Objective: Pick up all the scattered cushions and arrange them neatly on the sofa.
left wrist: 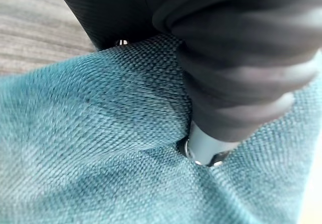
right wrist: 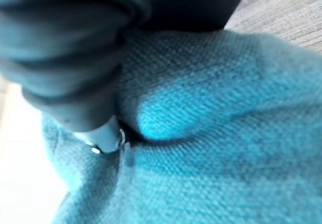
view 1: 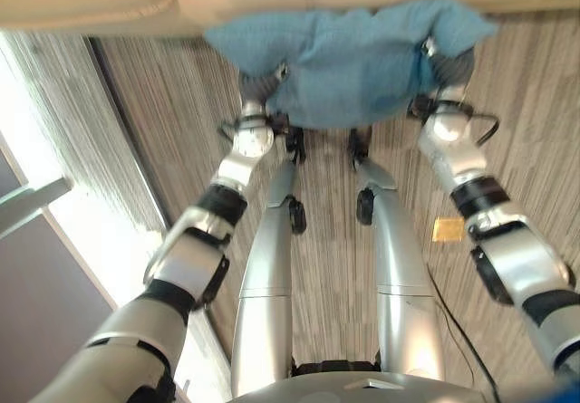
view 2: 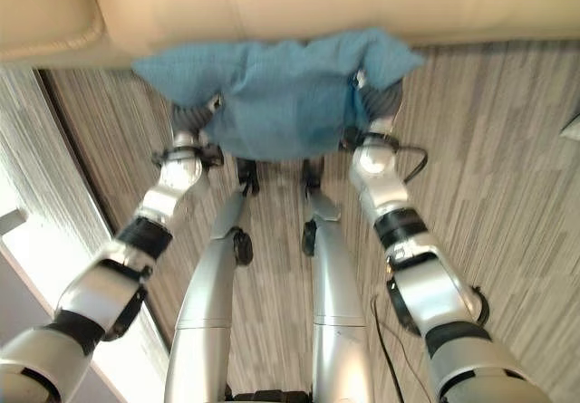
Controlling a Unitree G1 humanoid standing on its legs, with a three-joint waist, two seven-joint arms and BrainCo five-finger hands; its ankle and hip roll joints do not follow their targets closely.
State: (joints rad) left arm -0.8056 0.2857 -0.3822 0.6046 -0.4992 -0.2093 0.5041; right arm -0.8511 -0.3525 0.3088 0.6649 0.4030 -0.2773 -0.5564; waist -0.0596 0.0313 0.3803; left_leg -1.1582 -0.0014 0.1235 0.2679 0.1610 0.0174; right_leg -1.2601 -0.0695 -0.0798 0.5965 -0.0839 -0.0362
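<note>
Cushion [view 2: 272, 95], blue and soft, hung between our two hands above the floor [view 2: 489, 149], its far edge at twelve o'clock just meeting the front of the cream sofa [view 2: 299, 4]. Our left hand [view 2: 192, 113] pressed into it at nine o'clock and our right hand [view 2: 379, 102] at three, each with fingers dug into the fabric and pinching it. We judged this two-sided hold kept the limp cushion spread and level for lifting onto the seat.

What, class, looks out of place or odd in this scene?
The blue cushion is off the sofa, held between the left hand and right hand at the sofa's front edge. A small tan square lies on the floor.
</note>
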